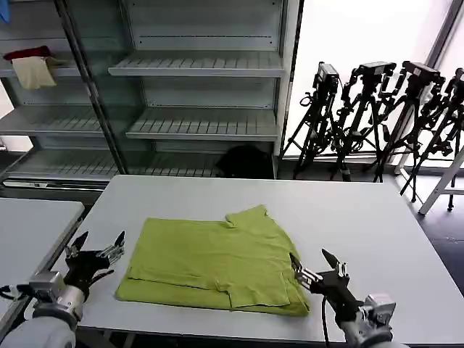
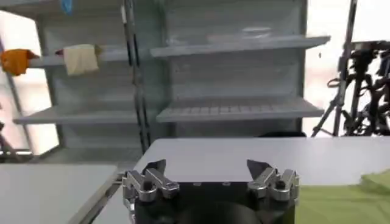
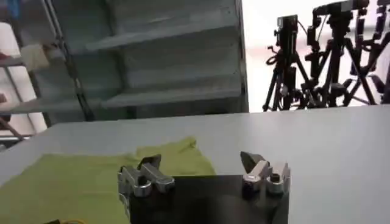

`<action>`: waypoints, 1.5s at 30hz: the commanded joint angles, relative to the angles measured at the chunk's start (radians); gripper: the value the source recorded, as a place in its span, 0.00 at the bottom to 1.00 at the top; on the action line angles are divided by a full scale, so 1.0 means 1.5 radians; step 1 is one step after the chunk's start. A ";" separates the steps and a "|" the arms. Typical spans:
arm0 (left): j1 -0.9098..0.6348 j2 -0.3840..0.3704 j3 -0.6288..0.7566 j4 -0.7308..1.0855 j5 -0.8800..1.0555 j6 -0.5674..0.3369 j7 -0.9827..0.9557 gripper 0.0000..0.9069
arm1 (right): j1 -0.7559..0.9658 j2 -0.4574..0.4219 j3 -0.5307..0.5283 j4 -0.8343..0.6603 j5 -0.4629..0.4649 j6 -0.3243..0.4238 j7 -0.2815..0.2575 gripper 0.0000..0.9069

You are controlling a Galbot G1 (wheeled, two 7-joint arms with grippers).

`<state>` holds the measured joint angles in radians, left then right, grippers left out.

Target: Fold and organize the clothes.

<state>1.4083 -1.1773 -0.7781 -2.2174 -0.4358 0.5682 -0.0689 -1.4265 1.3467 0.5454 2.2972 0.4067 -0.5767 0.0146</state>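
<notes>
T-shirt (image 1: 217,264): lying partly folded, mid-table (image 1: 377,232).
Left gripper (image 1: 98,246): I'm hovering beside its left edge, fingers apart.
Right gripper (image 1: 313,264): I'm hovering at its right corner, fingers spread.
Technique: I'm aiming for matched edge pinches, lifting evenly.

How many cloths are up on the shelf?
At least 3, all on the upper-left shelf: an orange cloth, a red cloth and a cream cloth hanging just beside and below it. More could be hidden past the edge of view.
</notes>
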 commanded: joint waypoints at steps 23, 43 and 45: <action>-0.329 0.094 0.224 0.475 0.030 0.007 0.112 1.00 | 0.469 0.112 -0.220 -0.574 -0.074 -0.011 0.109 1.00; -0.320 0.079 0.223 0.437 0.037 0.007 0.110 1.00 | 0.442 0.087 -0.211 -0.533 -0.076 -0.011 0.104 1.00; -0.318 0.081 0.223 0.439 0.041 0.007 0.112 1.00 | 0.442 0.088 -0.211 -0.538 -0.082 -0.011 0.102 0.98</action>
<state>0.9397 -1.0601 -0.4531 -1.5724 -0.4051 0.5773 0.0935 -0.7789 1.4748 0.2358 1.5137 0.2962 -0.5937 0.1683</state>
